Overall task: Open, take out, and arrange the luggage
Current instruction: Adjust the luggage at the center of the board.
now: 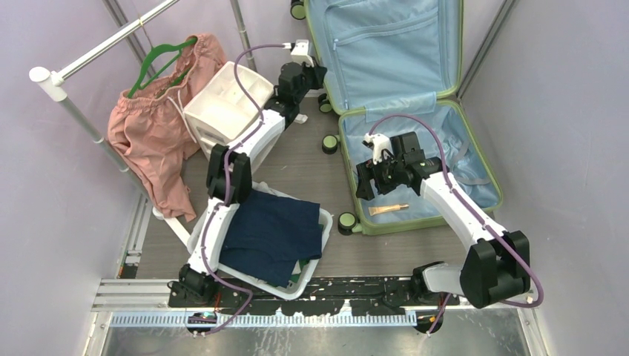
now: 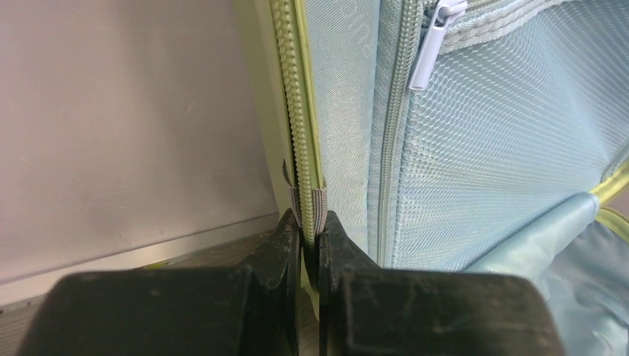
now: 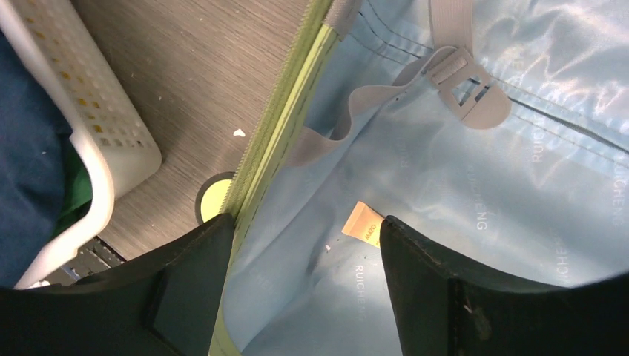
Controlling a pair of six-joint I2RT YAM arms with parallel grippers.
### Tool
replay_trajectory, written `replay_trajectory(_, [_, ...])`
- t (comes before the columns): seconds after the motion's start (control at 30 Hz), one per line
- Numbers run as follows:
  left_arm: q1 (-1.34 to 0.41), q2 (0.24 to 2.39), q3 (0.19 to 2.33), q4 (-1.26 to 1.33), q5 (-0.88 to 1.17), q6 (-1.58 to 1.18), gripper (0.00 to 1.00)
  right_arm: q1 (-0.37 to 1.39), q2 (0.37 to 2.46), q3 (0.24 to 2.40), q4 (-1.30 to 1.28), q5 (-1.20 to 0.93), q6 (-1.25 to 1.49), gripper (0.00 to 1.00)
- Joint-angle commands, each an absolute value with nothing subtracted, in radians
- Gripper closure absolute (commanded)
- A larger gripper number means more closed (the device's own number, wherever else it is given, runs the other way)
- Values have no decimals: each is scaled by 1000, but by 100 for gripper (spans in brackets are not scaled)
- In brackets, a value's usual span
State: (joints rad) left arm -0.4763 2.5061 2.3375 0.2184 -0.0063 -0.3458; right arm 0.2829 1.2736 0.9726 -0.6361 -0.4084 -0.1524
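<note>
The luggage (image 1: pixel 386 52) is lined in smooth, sheeny blue cloth, with a fine mesh pocket (image 2: pixel 504 148), a woven grey strap (image 3: pixel 446 22) and a matt plastic buckle (image 3: pixel 469 90). The near-left basket (image 3: pixel 104 122) is white perforated plastic holding soft navy cloth (image 1: pixel 271 230). The table (image 3: pixel 185 67) looks like matt grained wood.

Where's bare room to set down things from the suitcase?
Bare floor lies between the white drawer unit, the basket and the luggage rim; a strip runs between the luggage's near edge and the arm bases. Crowded: the basket, heaped with clothes, and the left side under the hanging pink shorts.
</note>
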Motion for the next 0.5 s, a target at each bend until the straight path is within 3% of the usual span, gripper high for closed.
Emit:
replay_trajectory(0.0, [-503,2318,2242,376,50,-215,100,295,1286,965,-546,-350,-75,25])
replay_trajectory(0.2, [-539,2209,2112,427,128,-129,100,275,1273,1063,-598,-463,-108,26])
replay_trajectory(0.33, [-554,2141,2017,485,156,-115,100,100,1207,1175,-653,-613,-323,20])
replay_trajectory(0.47, [-563,2099,1964,515,179,-126,100,-98,1199,1290,-562,-641,-447,8])
